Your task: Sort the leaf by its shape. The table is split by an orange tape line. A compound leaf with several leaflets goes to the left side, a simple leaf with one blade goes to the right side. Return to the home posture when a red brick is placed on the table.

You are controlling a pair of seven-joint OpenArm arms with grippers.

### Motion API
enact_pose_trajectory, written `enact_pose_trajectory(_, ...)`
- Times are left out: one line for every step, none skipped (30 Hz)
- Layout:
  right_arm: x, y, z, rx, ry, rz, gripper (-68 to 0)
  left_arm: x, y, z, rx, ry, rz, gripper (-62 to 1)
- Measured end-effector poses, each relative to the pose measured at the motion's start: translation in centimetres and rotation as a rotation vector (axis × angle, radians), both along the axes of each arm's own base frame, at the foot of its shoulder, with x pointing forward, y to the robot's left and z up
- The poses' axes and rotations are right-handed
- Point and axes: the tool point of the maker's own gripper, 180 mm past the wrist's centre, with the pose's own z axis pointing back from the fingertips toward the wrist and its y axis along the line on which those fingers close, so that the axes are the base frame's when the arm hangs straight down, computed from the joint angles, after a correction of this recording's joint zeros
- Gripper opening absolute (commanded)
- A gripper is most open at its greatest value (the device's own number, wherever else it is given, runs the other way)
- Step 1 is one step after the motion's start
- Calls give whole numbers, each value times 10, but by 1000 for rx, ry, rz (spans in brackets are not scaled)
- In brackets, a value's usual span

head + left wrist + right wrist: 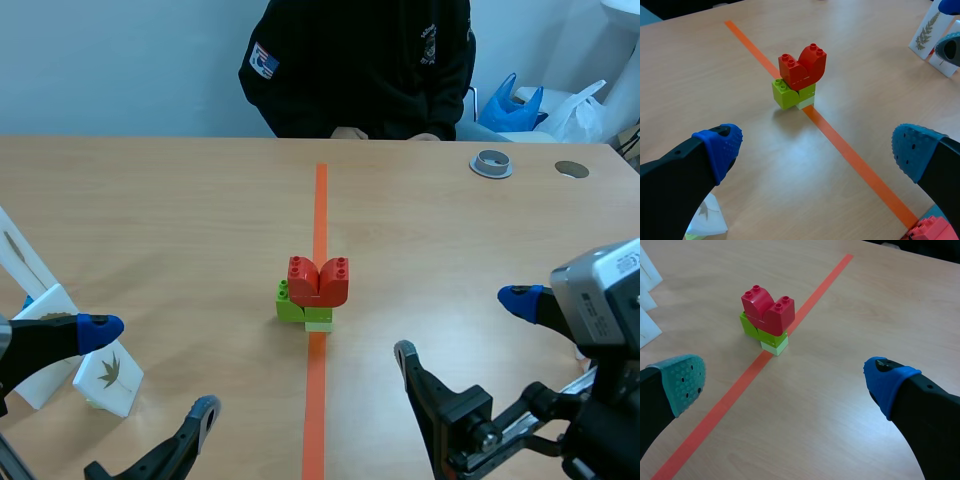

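Closest in, two black two-fingered claws: left gripper (152, 368) and right gripper (462, 325), both spread wide, gripping nothing, low over the near table. Just beside the left one, a white upright card (108, 375) printed with a small brown lobed leaf, on the left side of the orange tape line (320, 200). Mid-table, astride that line, a red arched plastic brick (318, 280) stacked on lime-green plastic bricks (292, 303) (the stop signal, by the task's wording). Judged step: going home. Best done by lifting straight up first, fingers left released, steering the left arm clear of the card, touching nothing on the tape.
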Motion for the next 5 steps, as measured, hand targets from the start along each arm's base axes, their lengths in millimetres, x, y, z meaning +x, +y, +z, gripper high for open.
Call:
enact_pose_trajectory(0, 0, 0, 0, 0, 0, 4, 0, 0, 0, 0, 0, 0, 14)
enact_pose_trajectory(0, 0, 0, 0, 0, 0, 4, 0, 0, 0, 0, 0, 0, 14)
enact_pose_trajectory(0, 0, 0, 0, 0, 0, 4, 0, 0, 0, 0, 0, 0, 14)
enact_pose_trajectory(0, 0, 0, 0, 0, 0, 4, 0, 0, 0, 0, 0, 0, 14)
enact_pose_trajectory(0, 0, 0, 0, 0, 0, 4, 0, 0, 0, 0, 0, 0, 14)
